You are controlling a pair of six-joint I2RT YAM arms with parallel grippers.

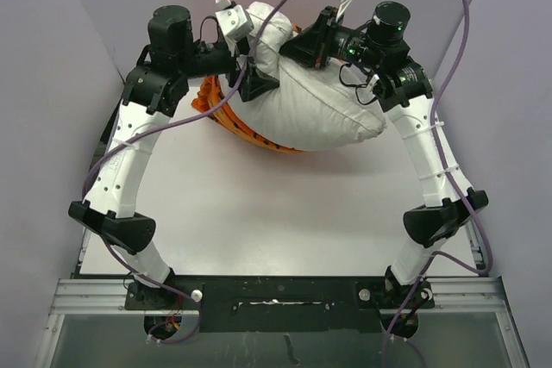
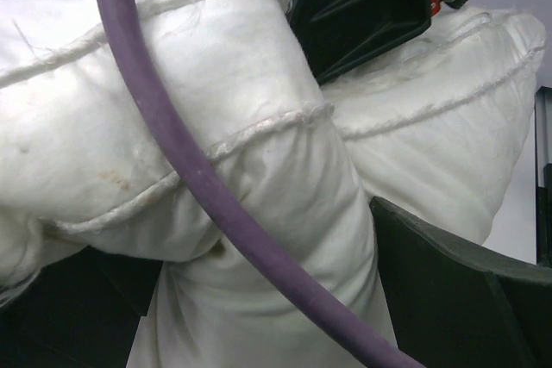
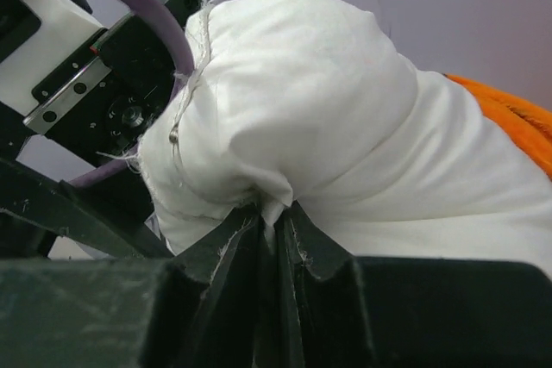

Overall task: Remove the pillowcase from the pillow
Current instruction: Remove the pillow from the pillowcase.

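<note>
From above, both arms arch inward over the tabletop. The left end effector and right end effector meet at the white pillow, and the orange pillowcase is bunched under its left end.

Left wrist: the fingers are spread wide on either side of the pillow's bunched neck.

Right wrist: the jaws are nearly closed, pinching a fold of the pillow.

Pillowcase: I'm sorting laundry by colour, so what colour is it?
The pillowcase is bright orange, clearest in the top external view.

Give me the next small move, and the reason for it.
Probably close the left gripper on the pillow's bunched neck, keeping the right gripper shut on a pinch of the pillow. The orange cover lies bunched at the pillow's left side, and the left gripper stands open astride the pillow, gripping nothing.
</note>
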